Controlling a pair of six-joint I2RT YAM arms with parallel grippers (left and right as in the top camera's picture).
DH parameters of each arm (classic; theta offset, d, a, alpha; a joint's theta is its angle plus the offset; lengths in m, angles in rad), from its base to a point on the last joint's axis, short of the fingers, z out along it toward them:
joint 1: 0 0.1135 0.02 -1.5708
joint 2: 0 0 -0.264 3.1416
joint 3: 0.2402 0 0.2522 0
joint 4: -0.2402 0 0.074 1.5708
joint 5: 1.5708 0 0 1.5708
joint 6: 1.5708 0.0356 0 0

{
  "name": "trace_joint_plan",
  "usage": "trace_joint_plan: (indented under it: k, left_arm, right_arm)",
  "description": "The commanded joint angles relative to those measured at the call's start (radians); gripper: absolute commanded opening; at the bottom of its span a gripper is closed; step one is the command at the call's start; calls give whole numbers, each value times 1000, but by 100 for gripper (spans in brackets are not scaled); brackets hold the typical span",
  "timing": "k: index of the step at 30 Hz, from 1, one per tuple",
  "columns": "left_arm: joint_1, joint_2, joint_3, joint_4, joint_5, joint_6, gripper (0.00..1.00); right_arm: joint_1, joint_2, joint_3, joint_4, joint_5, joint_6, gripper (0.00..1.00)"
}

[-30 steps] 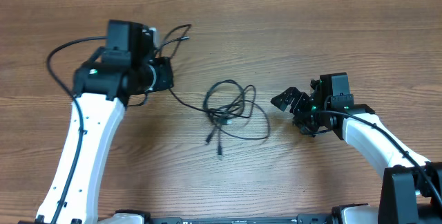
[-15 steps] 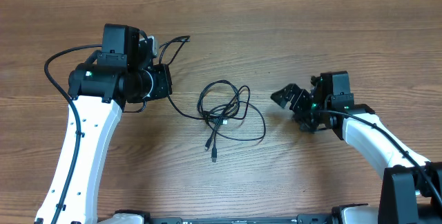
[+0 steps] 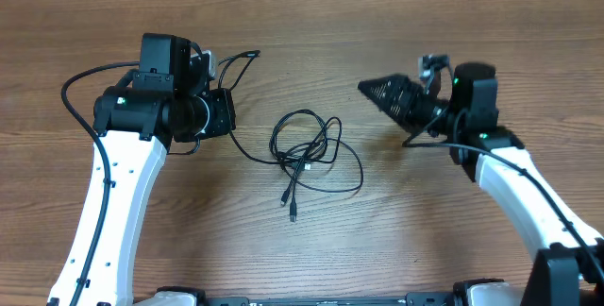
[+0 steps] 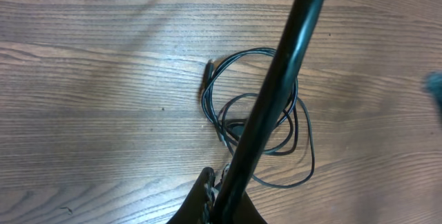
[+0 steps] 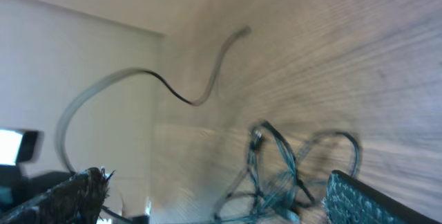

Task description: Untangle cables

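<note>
The cables (image 3: pixel 307 150) lie as a loose tangle of thin black loops mid-table, with two plug ends (image 3: pixel 288 202) trailing toward the front. One strand runs left from the tangle into my left gripper (image 3: pixel 223 113), which is shut on it; its free end (image 3: pixel 247 56) curls off behind. In the left wrist view that strand (image 4: pixel 276 79) rises taut from the gripper (image 4: pixel 219 195) across the coil (image 4: pixel 259 117). To the right of the tangle, my right gripper (image 3: pixel 377 93) hangs open above the table. Its blurred wrist view shows the tangle (image 5: pixel 283 175) between the wide-apart fingers (image 5: pixel 373 196).
Wooden table (image 3: pixel 425 230) all round. The left arm's own thick black wire (image 3: pixel 80 75) loops at the far left. A pale wall (image 5: pixel 62 58) shows behind the table in the right wrist view.
My right gripper has lifted and swung toward the far side and leftward. A second ago the left gripper drew the strand left, shifting the tangle slightly; since then it has held still.
</note>
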Motion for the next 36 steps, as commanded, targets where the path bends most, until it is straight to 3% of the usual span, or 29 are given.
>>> trace_joint_plan:
  k: [1,6,10,13,23,28,31,36]
  left_arm:
    - [-2,-10,11,3,19,-8,4]
    - [-2,-10,11,6,19,-8,4]
    - [-2,-10,11,27,15,-31,4]
    - [-2,-10,11,51,15,-34,4]
    - [-2,-10,11,62,-4,-86,4]
    - [-2,-10,11,60,-37,-85,4]
    - [0,-10,11,63,-57,-85,4]
    - [-1,-11,11,73,-55,-80,4]
  right_arm:
    - [-2,-39,135,-124,80,-7,99]
    - [19,-39,205,-425,259,4,100]
    - [56,-39,204,-653,339,92,100]
    - [113,-39,204,-741,344,131,100]
    - [422,-38,204,-704,503,299,100]
    - [491,-38,204,-690,505,315,100]
    - [518,-36,193,-687,506,394,100]
    - [565,-20,140,-581,515,465,100]
